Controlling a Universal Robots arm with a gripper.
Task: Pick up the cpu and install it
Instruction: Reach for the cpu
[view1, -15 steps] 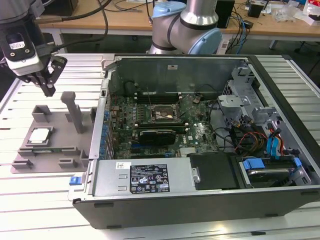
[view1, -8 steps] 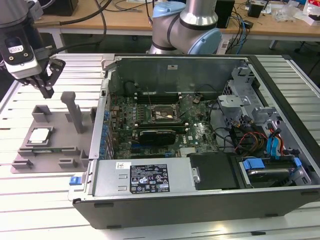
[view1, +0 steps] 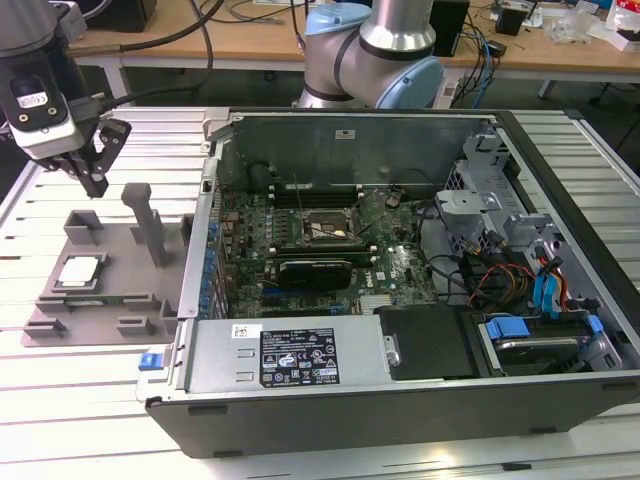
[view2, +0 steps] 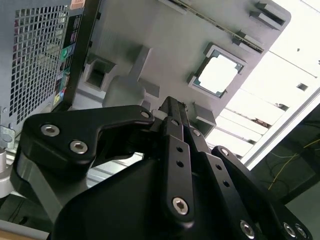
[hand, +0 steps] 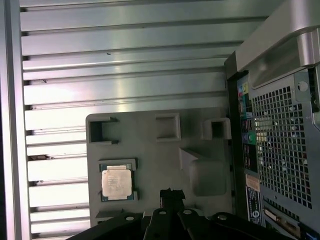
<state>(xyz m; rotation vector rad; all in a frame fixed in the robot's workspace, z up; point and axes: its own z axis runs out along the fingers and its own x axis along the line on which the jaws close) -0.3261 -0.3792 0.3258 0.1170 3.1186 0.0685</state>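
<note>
One arm, one pick not yet made.

Exterior view: gripper (view1: 95, 182) with fingers drawn together on nothing, hanging above the tray (view1: 112, 300), which lies to the exterior view's left of the open case (view1: 400, 395). Cpu (view1: 80, 271) flat in its square pocket on the tray, near the gripper but apart from it. Socket (view1: 325, 228) on the board inside the case, dark at centre. Step in hand, by judgement: approach to the cpu, ahead of any grasp. Calls for fingers parted wider than the chip, centring above it, and a descent square to the tray, clear of the upright post (view1: 150, 225) close by.

Second wrist view: gripper (view2: 172, 106) closed and empty in the foreground. Cpu (view2: 216, 75) bright beyond, off the finger line. Tray (view2: 150, 30) grey and matt, with the case (view2: 35, 60) grille at its edge.

First wrist view: gripper (hand: 170, 192) over bare tray (hand: 150, 145). Cpu (hand: 117, 183) just beside, metal lid up, held square by its pocket. Case (hand: 280, 140) along one edge of the tray.

Surface and room: table (hand: 125, 65) of ribbed, glossy metal slats, bearing both tray and case. In the exterior view, a wooden desk (view1: 250, 40) with trailing cables behind, and the arm's base (view1: 370, 60) behind the case.
</note>
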